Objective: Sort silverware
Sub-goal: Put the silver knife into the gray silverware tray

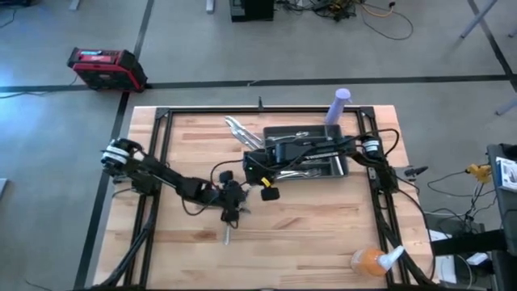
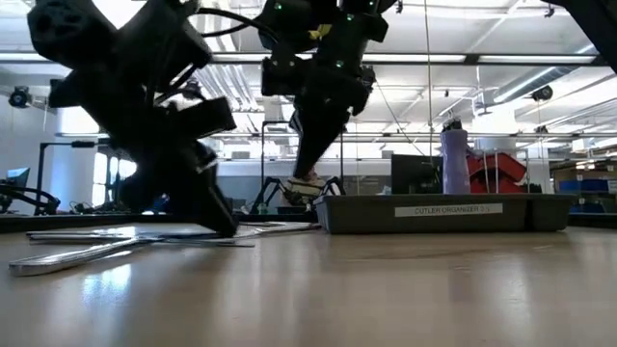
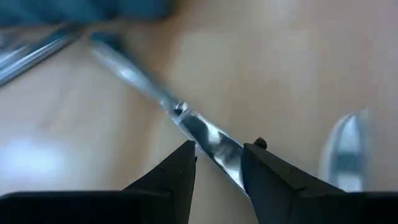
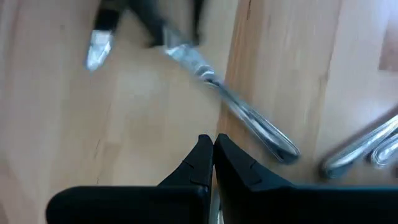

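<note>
My left gripper (image 1: pixel 234 210) is down at the wooden table near its middle, open over a slim silver piece of silverware (image 3: pixel 155 93) that lies on the wood. My right gripper (image 4: pixel 213 142) hangs shut and holding nothing just left of the dark tray (image 1: pixel 275 129), above the same piece (image 4: pixel 249 118). Another loose piece (image 1: pixel 228 234) lies nearer the table's front edge. A small heap of silverware (image 1: pixel 241 131) rests on the wood beyond the tray's left end. More pieces lie in the tray. In the low view my left gripper (image 2: pixel 217 224) reaches the table beside flat silverware (image 2: pixel 116 249). My left gripper has its two fingers apart around the piece at a wider, flat stretch (image 3: pixel 214 146). The fingers (image 3: pixel 183 158) come from above and lie across it. The rest of it runs away slanting over the wood and looks to lie on the table; which end this is I cannot tell.
A purple cylinder (image 1: pixel 341 105) stands at the tray's far right corner. An orange object with a white spray head (image 1: pixel 373 260) sits at the table's near right corner. Open wood lies along the table's front. Two more pieces (image 4: pixel 360 149) lie close to my right gripper.
</note>
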Controlling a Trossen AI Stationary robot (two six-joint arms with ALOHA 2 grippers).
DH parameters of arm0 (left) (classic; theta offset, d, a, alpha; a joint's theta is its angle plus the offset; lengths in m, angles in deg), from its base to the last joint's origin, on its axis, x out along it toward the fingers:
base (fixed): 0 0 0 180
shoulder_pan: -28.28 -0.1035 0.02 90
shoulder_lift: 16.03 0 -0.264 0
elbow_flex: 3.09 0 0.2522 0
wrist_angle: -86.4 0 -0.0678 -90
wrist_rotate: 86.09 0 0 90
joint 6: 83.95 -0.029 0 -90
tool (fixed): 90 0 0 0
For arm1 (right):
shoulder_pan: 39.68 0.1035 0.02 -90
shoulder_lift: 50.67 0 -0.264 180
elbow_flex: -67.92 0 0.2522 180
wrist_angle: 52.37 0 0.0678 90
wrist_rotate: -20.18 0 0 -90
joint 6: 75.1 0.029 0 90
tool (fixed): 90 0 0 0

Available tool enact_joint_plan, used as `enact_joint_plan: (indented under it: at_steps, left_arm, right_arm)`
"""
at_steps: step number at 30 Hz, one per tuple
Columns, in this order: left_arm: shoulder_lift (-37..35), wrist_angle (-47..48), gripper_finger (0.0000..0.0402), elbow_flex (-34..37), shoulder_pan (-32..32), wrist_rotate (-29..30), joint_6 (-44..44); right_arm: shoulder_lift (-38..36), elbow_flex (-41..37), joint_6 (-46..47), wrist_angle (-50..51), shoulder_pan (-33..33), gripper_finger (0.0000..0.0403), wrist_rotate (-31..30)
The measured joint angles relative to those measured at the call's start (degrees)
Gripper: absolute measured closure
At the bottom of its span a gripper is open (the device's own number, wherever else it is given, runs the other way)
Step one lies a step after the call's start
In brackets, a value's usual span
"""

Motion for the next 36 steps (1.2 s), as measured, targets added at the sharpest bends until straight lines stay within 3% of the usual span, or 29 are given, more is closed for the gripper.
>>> enact_joint_plan:
  at_steps: [2,6,17,20,22,25,27,31,36]
  left_arm:
    - [-1.1,3.6,0.0283,0.2,-0.3,3.6,0.1]
    - [-7.4,11.9,0.0283,2.2,-0.7,4.8,-0.1]
    - [-26.9,15.3,0.0283,10.8,-0.4,5.9,4.3]
    - [-30.5,21.3,0.0283,13.3,-0.6,7.3,8.9]
    - [-31.5,21.4,0.0283,13.2,-0.9,10.1,13.6]
    - [-34.9,31.5,0.0283,13.7,-1.3,13.7,23.8]
    - [-35.5,32.6,0.0283,13.6,-2.2,14.9,26.7]
    - [-37.3,31.4,0.0284,15.0,-6.7,14.6,28.5]
    - [-37.4,24.8,0.0311,16.3,-16.3,1.6,24.4]
  right_arm:
    - [-0.6,-0.9,0.6,0.4,0.1,0.0403,0.0]
    - [-0.1,-1.7,-0.4,-3.2,0.1,0.0403,0.4]
    - [2.6,-2.2,-6.8,-16.6,-0.3,0.0403,0.4]
    - [3.3,-2.2,-8.0,-23.3,-0.8,0.0403,0.5]
    - [3.2,-2.3,-7.8,-23.7,-1.4,0.0403,0.3]
    - [4.4,-2.2,-7.9,-28.3,-2.7,0.0403,0.4]
    - [4.5,-2.3,-7.3,-27.7,-3.7,0.0403,0.4]
    - [6.1,-2.3,-6.7,-31.7,-5.5,0.0403,2.5]
    - [7.6,-2.3,-3.8,-35.6,-7.4,0.0403,6.6]
